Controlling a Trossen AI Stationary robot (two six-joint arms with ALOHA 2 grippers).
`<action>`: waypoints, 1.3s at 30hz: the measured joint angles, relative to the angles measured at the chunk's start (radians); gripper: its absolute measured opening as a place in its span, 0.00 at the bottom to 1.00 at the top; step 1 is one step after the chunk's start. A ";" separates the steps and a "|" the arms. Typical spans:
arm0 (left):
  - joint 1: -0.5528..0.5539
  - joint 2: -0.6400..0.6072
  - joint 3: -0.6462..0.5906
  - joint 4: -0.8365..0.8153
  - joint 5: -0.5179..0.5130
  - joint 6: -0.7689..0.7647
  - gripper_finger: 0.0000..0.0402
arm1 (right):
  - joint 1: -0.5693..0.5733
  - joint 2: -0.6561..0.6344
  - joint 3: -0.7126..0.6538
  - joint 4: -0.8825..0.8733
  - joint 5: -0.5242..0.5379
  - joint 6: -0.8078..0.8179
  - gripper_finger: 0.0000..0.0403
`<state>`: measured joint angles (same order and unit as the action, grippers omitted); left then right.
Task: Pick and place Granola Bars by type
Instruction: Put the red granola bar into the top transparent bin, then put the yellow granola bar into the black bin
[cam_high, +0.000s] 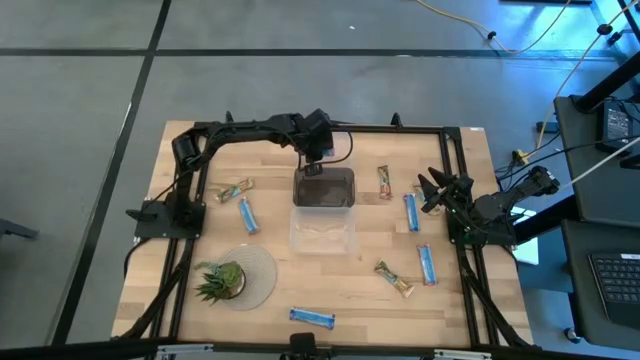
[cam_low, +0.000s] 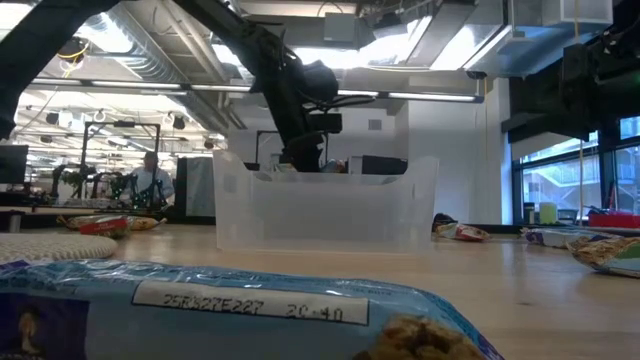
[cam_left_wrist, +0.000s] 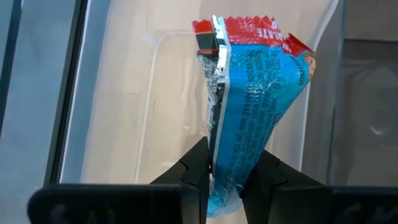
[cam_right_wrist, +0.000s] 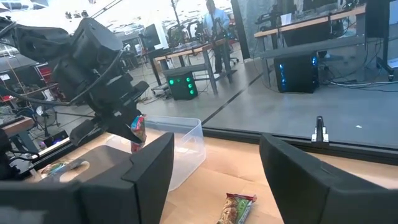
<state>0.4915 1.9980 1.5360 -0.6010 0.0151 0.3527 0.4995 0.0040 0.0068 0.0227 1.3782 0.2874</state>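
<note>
My left gripper (cam_left_wrist: 227, 163) hangs over the far clear bin (cam_high: 323, 188), shut on a blue granola bar with a red end (cam_left_wrist: 255, 74); the right wrist view shows that bar (cam_right_wrist: 137, 132) hanging below the fingers above the bin (cam_right_wrist: 177, 140). My right gripper (cam_high: 432, 192) waits open at the table's right side, touching nothing. Other bars lie flat on the table: blue ones (cam_high: 247, 215), (cam_high: 411, 212), (cam_high: 427, 264), (cam_high: 311, 318) and brown/gold ones (cam_high: 234, 190), (cam_high: 384, 181), (cam_high: 393, 279). My left gripper pinches the blue bar by one end of its wrapper (cam_left_wrist: 225, 177) between the two fingers (cam_left_wrist: 198, 165), coming from above and pointing down. The bar hangs below the fingers, lifted clear, with its red crimped end (cam_left_wrist: 249, 31) lowest, over the far bin's floor.
A second clear bin (cam_high: 322, 232) stands in front of the far one, with a dark bin between them. A green potted plant (cam_high: 220, 280) sits on a round mat (cam_high: 262, 272) near the table's left front. A black frame (cam_high: 455, 135) borders the table. A person (cam_right_wrist: 214, 18) stands beyond the table.
</note>
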 joint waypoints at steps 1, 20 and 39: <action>0.000 0.000 0.000 0.000 0.000 0.000 0.15 | 0.000 0.000 0.000 0.000 0.000 0.000 0.59; 0.000 -0.001 0.000 0.000 0.000 0.000 0.15 | 0.000 0.000 0.000 0.001 0.000 0.000 0.59; 0.000 -0.009 0.000 -0.014 0.000 0.002 0.42 | 0.000 0.000 0.000 0.001 0.000 0.000 0.59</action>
<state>0.4915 1.9890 1.5360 -0.6153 0.0151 0.3545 0.4995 0.0040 0.0071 0.0237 1.3780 0.2874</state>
